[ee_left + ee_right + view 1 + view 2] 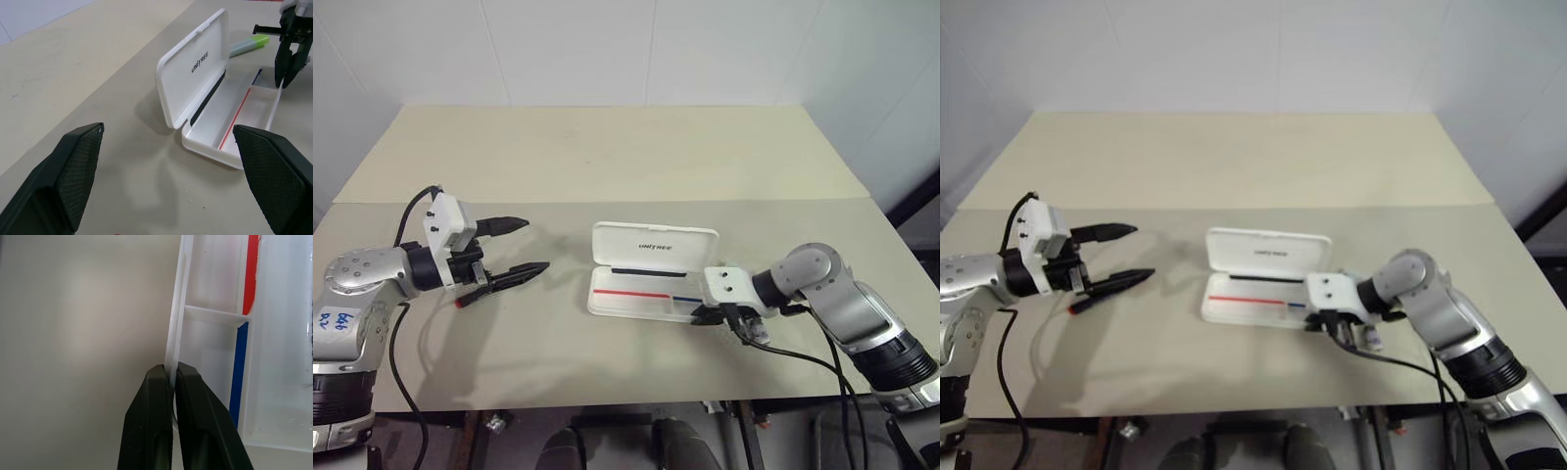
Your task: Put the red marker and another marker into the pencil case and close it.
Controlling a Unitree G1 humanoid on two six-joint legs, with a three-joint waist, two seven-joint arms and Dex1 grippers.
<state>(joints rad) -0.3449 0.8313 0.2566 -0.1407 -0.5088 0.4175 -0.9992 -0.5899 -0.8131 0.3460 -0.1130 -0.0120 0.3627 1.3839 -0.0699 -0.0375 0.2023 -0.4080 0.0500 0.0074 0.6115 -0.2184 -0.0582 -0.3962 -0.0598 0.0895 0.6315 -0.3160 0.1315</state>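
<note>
While the pencil case (651,274) lies open mid-table, I'm looking straight into its shallow tray: a thin red stripe and a short blue one run along the floor, a low divider crosses between them, and I see no marker inside. It's a glossy white hard shell with rounded corners, lid tilted up at the back with a small dark logo and a dark strip along the hinge side.

My right gripper (172,382) is at the case's right end, fingers pinched together on the thin front wall of the tray, one finger inside the rim and one outside.

My left gripper (521,247) hangs well to the left of the case, its textured black fingers (73,171) spread wide, holding nothing. Just under it on the tan tabletop (607,157) lies the red marker (470,297), slim and dark with a bright red tip.

Another marker (250,45), pale mint with a lime cap, lies on the table just beside the case's right end.
</note>
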